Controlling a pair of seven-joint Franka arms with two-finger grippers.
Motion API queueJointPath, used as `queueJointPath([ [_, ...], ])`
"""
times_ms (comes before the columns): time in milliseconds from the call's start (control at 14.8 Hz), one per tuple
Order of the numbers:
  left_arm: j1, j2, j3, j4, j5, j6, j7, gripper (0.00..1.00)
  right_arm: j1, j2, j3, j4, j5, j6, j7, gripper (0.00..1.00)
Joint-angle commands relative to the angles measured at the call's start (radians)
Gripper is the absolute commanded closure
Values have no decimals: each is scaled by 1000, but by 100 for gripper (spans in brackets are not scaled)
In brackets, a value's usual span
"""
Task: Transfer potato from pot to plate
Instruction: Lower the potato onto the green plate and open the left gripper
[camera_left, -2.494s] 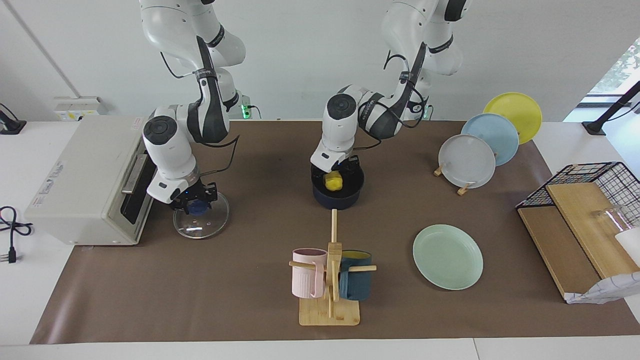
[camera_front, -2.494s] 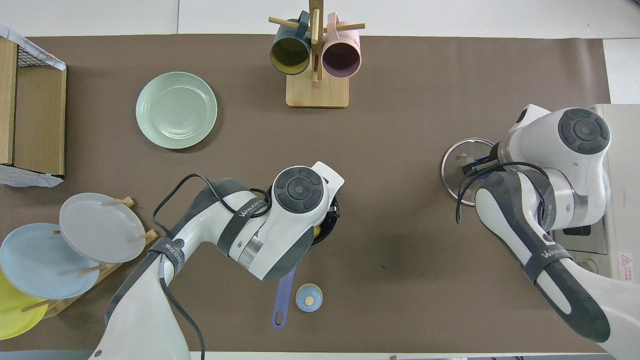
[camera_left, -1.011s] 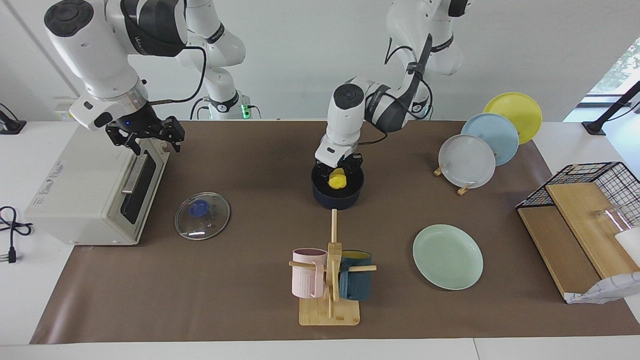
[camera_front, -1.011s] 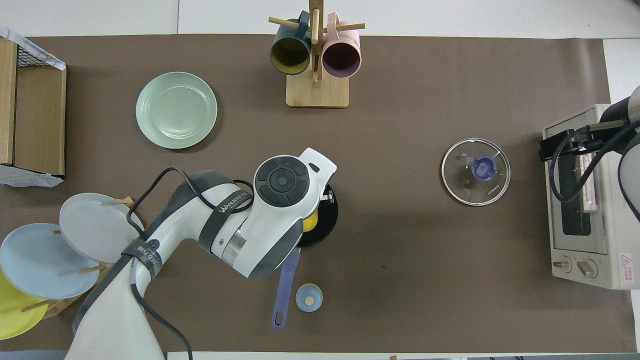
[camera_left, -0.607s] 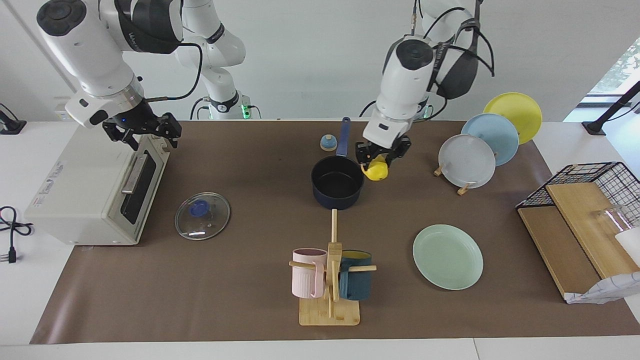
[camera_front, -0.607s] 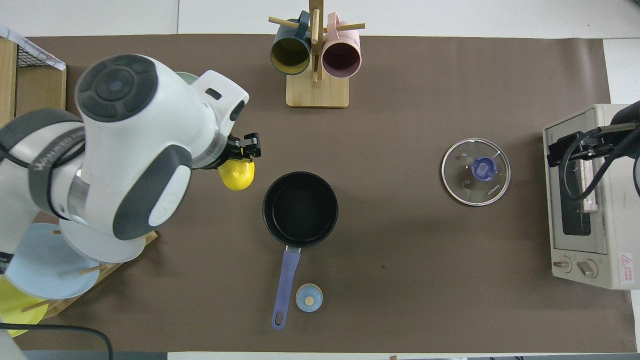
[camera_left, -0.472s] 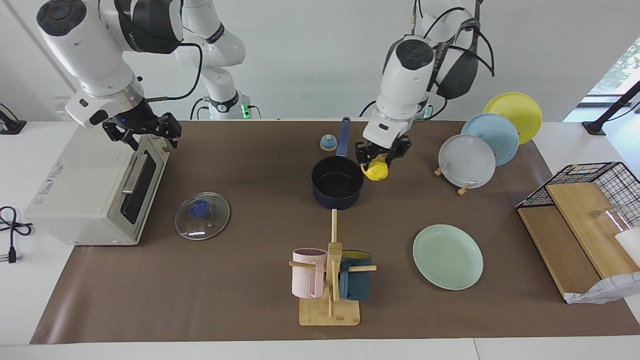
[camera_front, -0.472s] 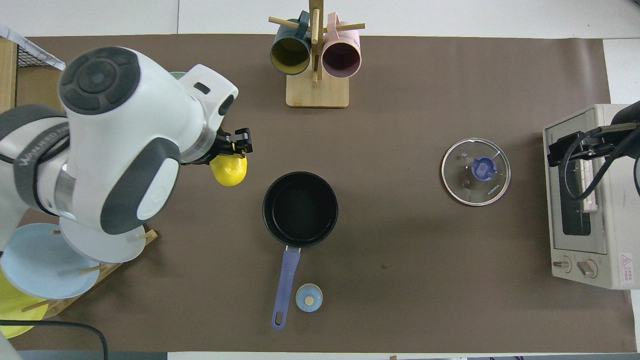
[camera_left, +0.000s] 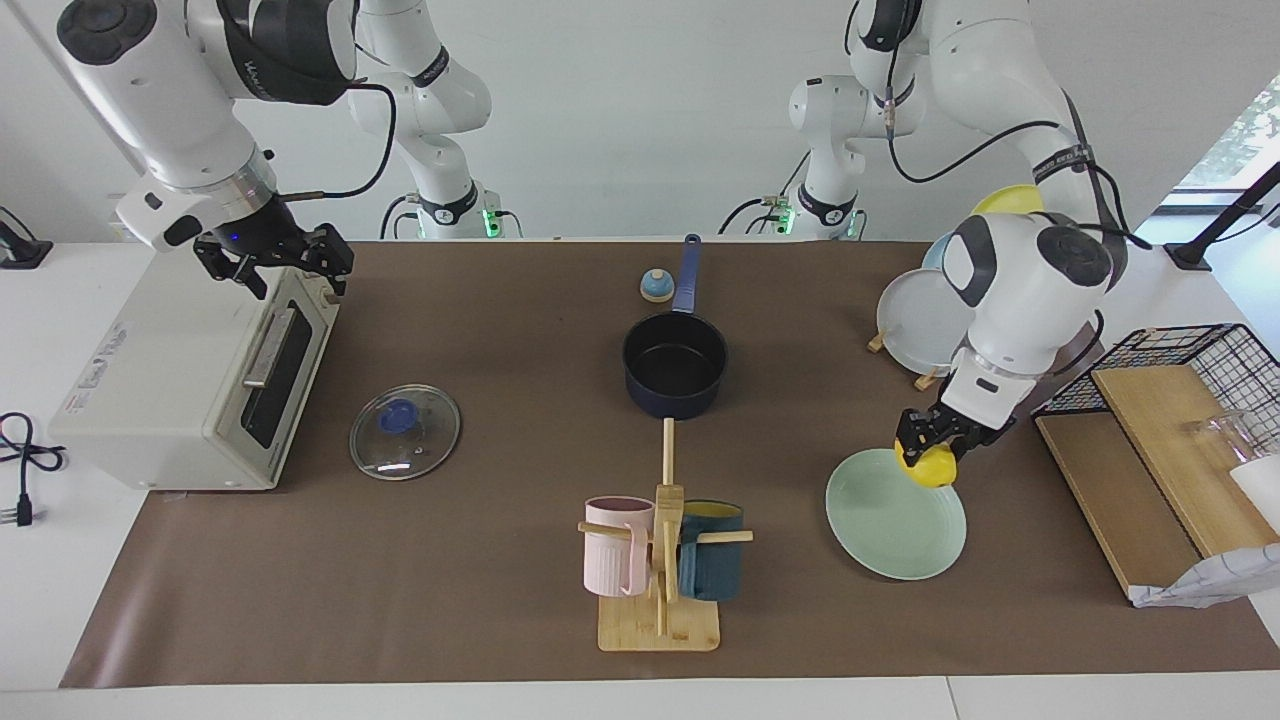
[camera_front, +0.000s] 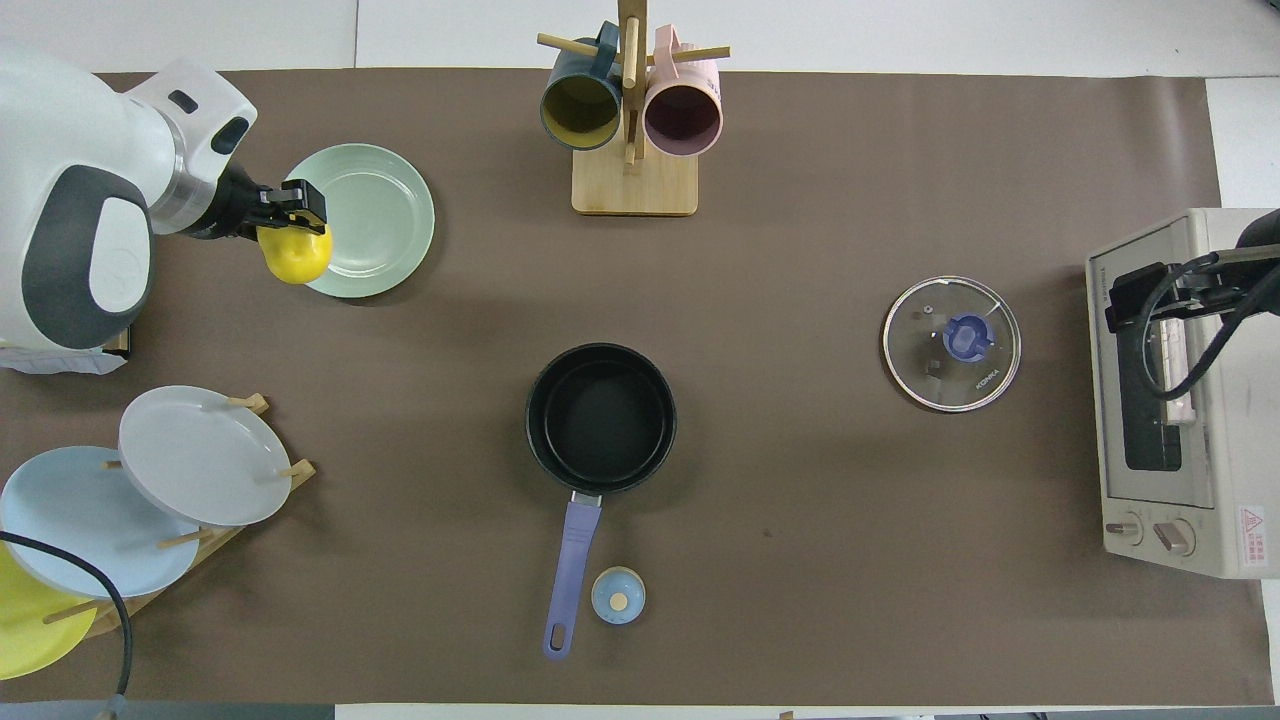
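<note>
The yellow potato (camera_left: 928, 467) is held in my left gripper (camera_left: 926, 452), which is shut on it just above the rim of the mint-green plate (camera_left: 880, 520). In the overhead view the potato (camera_front: 294, 257) hangs under the left gripper (camera_front: 290, 222) over the plate's edge (camera_front: 375, 215) toward the left arm's end. The dark navy pot (camera_left: 675, 365) stands empty mid-table, its blue handle (camera_front: 567, 570) pointing toward the robots. My right gripper (camera_left: 272, 258) is open and empty over the toaster oven (camera_left: 170, 370), and waits there.
A glass lid (camera_left: 404, 430) lies beside the oven. A mug tree (camera_left: 660, 560) stands farther out than the pot. A rack of plates (camera_left: 925, 320) and a wire basket with boards (camera_left: 1150, 430) are at the left arm's end. A small blue bell (camera_left: 655, 287) sits by the pot handle.
My left gripper has lifted the potato out of the pot and carried it to over the mint-green plate's rim. The right gripper let go of the glass lid and rose over the oven.
</note>
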Motion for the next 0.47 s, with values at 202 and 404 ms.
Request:
queueJointPath([
  [202,-6,91,-9,6,49,118,23,100,-12,-13,-1,0,20,30,43,0],
  [404,-10,93,-9,-46,55,164,35,99,-12,-12,-1,1,24,42,69,0],
])
